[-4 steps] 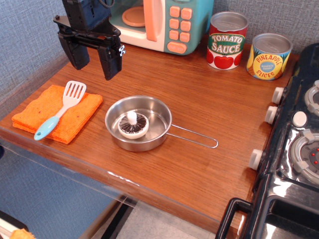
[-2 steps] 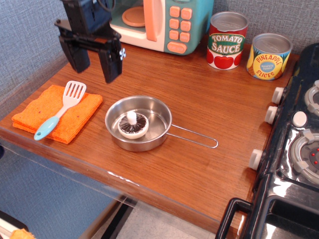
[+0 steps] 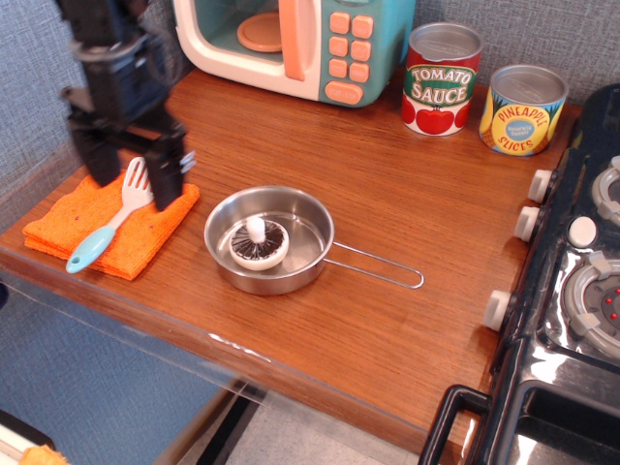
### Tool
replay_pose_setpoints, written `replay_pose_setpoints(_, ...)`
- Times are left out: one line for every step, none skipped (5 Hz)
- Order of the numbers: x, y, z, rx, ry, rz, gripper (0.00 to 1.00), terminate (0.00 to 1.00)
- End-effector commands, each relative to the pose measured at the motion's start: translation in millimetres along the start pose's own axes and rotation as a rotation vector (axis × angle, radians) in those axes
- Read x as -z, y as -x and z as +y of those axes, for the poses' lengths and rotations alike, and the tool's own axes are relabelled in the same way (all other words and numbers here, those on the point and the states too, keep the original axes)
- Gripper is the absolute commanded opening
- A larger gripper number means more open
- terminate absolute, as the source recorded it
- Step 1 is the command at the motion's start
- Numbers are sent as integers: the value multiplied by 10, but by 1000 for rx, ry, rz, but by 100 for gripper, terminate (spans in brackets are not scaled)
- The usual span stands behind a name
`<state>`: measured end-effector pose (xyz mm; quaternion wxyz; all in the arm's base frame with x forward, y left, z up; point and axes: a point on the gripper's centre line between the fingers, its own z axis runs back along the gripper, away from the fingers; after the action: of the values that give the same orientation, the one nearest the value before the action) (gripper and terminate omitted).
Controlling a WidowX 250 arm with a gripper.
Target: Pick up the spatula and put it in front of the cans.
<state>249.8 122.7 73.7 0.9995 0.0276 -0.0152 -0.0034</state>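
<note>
The spatula (image 3: 108,224), with a white slotted head and light blue handle, lies on an orange cloth (image 3: 107,229) at the table's left front. My gripper (image 3: 134,179) is open and hangs just above the spatula's head, one finger on each side of it, blurred by motion. The red Tomato Sauce can (image 3: 441,78) and the yellow-and-blue Pineapple Slices can (image 3: 523,109) stand at the back right, far from the gripper.
A steel pan (image 3: 269,239) with a mushroom (image 3: 259,243) in it sits mid-table, its wire handle pointing right. A toy microwave (image 3: 295,44) stands at the back. A black stove (image 3: 581,281) lines the right edge.
My gripper has moved left and down, from above the bare table near the microwave to just over the spatula's head. The spatula, pan and cans have not moved.
</note>
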Motion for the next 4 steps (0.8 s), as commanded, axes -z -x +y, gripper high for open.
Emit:
replay_pose_setpoints(246,261,436,-178,-64,-20,100,0)
replay_pose_setpoints(346,292,468,-185,-74,-10,100,0)
replay_pose_setpoints(402,301,436,-169,-87,0,100,0)
replay_pose_setpoints(420,282,398,-155,-92,-1,100,0)
